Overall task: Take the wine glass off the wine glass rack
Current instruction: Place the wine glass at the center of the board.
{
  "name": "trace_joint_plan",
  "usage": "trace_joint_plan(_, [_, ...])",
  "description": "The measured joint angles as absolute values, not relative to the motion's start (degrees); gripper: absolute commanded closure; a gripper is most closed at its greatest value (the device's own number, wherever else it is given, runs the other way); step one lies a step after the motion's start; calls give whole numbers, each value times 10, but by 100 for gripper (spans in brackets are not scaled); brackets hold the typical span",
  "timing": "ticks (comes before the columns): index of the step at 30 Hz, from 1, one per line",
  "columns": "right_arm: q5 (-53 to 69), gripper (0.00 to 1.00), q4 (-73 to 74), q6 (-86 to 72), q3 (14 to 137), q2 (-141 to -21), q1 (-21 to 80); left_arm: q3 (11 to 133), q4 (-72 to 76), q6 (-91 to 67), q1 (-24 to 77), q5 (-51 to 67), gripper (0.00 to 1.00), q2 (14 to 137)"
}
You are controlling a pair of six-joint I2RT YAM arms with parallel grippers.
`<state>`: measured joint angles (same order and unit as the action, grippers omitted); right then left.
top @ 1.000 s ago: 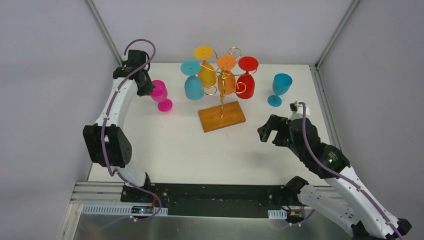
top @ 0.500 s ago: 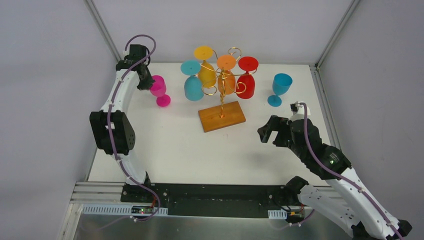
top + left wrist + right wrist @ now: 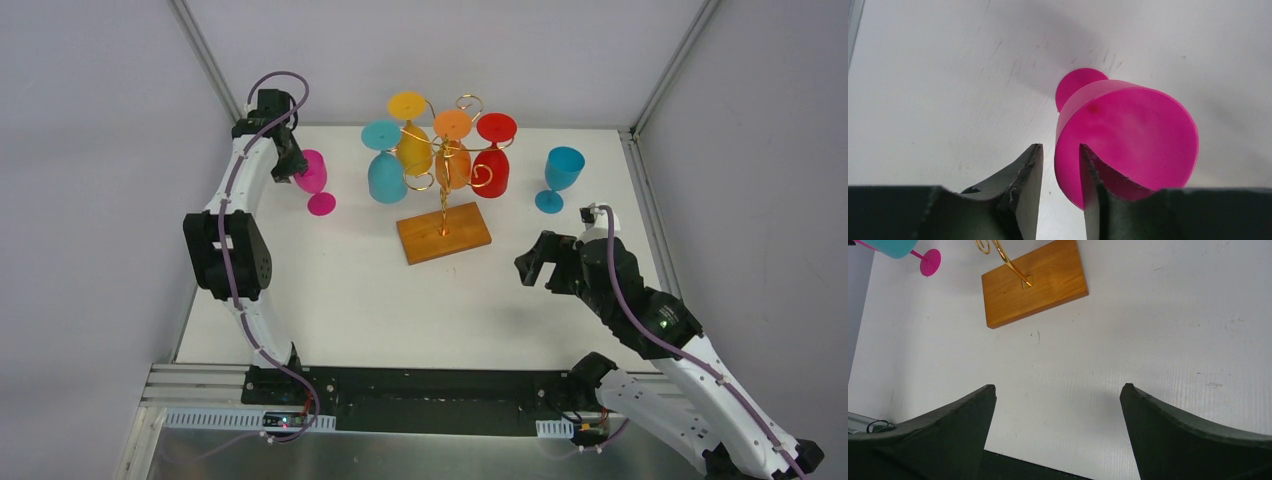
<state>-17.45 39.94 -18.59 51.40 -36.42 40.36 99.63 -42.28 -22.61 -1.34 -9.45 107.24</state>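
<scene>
The gold wire wine glass rack (image 3: 444, 190) stands on its brown wooden base (image 3: 443, 233) at the back middle. A cyan (image 3: 386, 172), a yellow (image 3: 413, 145), an orange (image 3: 453, 162) and a red glass (image 3: 491, 168) hang from it upside down. A pink wine glass (image 3: 313, 174) stands on the table left of the rack. My left gripper (image 3: 298, 168) straddles its rim (image 3: 1128, 135), one finger outside and one over the bowl, jaws a little apart, with a gap at the outer finger. My right gripper (image 3: 528, 265) is open and empty, right of the base (image 3: 1034, 282).
A blue wine glass (image 3: 560, 172) stands upright on the table at the back right. Grey walls with metal corner posts close the table at the back and sides. The pink glass's foot (image 3: 930, 262) shows in the right wrist view.
My left arm has carried the pink glass a little to the left and back, and it now stands more upright. The right arm has not moved.
</scene>
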Motion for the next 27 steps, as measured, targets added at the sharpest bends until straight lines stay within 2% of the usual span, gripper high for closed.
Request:
trace_joint_plan(8, [-173, 1, 400, -186, 514, -364, 404, 999, -423, -226, -13, -95, 44, 1078])
trace_joint_plan(17, [-163, 1, 402, -191, 514, -368, 404, 999, -423, -221, -13, -96, 42, 1065])
trace_joint_plan(27, [-162, 1, 410, -205, 514, -368, 404, 973, -423, -216, -13, -90, 41, 946])
